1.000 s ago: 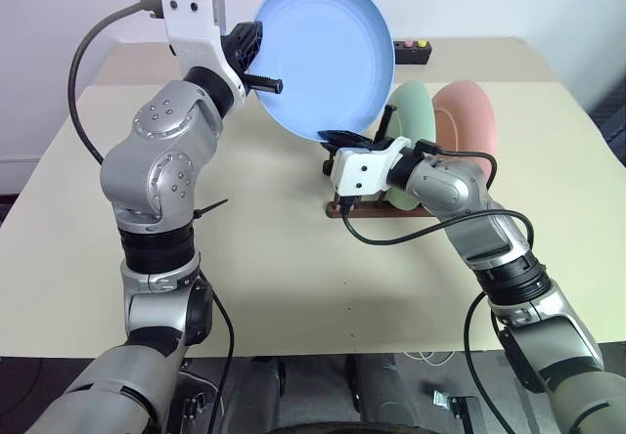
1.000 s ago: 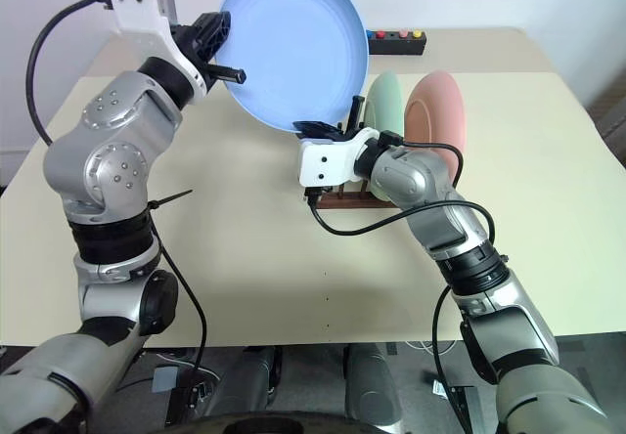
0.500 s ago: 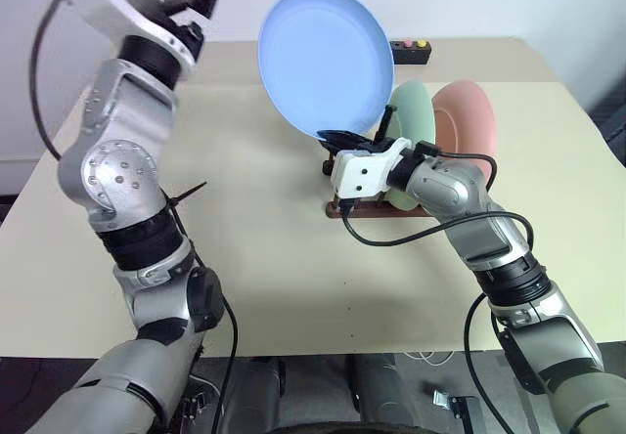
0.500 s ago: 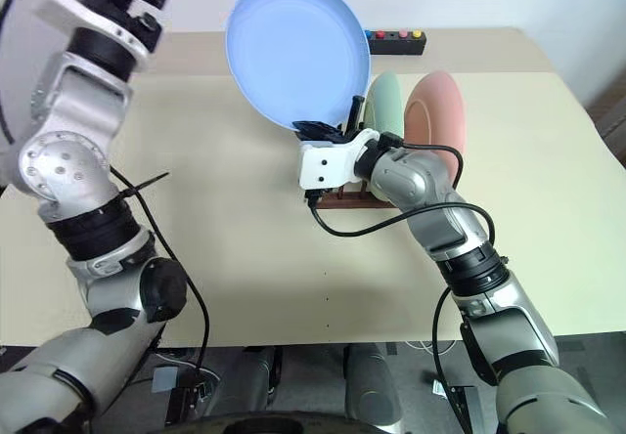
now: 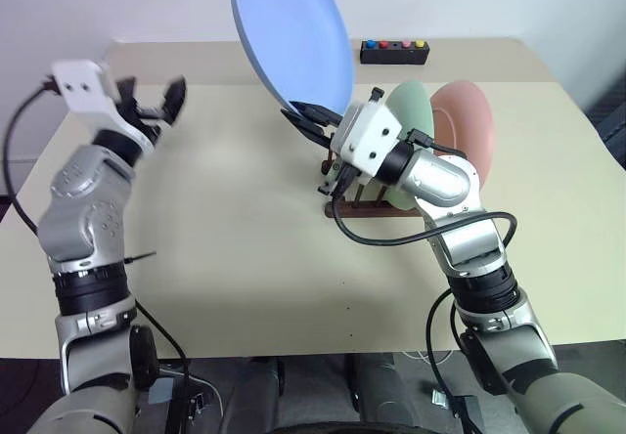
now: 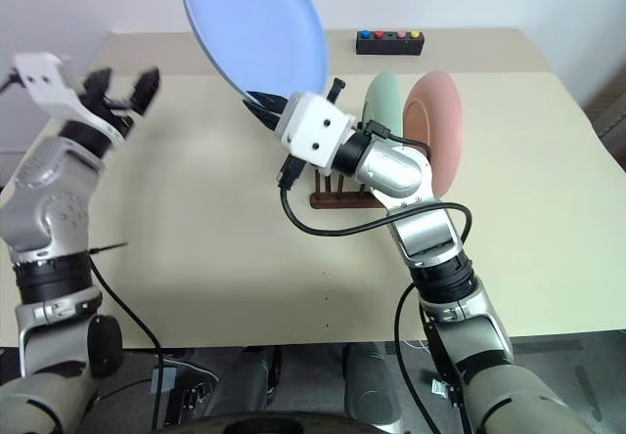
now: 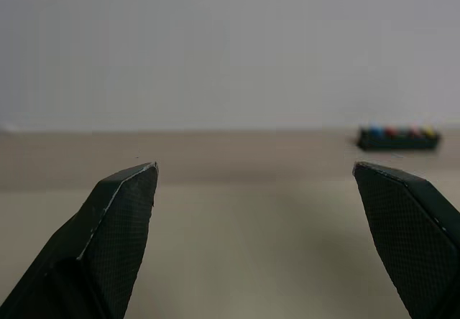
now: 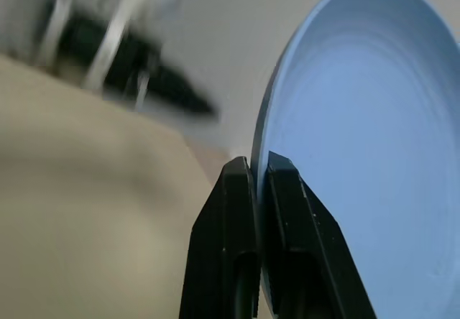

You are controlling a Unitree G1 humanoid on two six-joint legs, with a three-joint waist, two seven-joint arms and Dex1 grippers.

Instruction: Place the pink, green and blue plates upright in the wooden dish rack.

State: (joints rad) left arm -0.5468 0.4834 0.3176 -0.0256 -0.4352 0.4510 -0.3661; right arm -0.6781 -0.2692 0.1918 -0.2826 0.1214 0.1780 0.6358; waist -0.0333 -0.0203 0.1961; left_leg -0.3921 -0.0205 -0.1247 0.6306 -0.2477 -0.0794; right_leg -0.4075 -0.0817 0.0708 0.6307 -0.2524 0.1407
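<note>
The light blue plate (image 5: 289,38) is held up in the air above the table, tilted and turned partly edge-on. My right gripper (image 5: 308,121) is shut on its lower rim; the right wrist view has both fingers (image 8: 237,190) pinching that rim (image 8: 345,139). Behind the gripper, the mint green plate (image 5: 416,111) and the salmon pink plate (image 5: 468,121) stand upright in the dark wooden dish rack (image 5: 367,204). My left gripper (image 5: 152,92) hangs open and empty over the table's left side, well apart from the plate, its fingertips (image 7: 136,182) spread wide.
A black box with coloured buttons (image 5: 394,52) lies at the table's far edge. A black cable (image 5: 391,234) loops from my right wrist down beside the rack. The tan table (image 5: 245,248) is bare in front of and to the left of the rack.
My left gripper has let go of the blue plate, opened, and swung left and down. My right gripper kept its hold, rose a little and rolled, turning the plate more edge-on.
</note>
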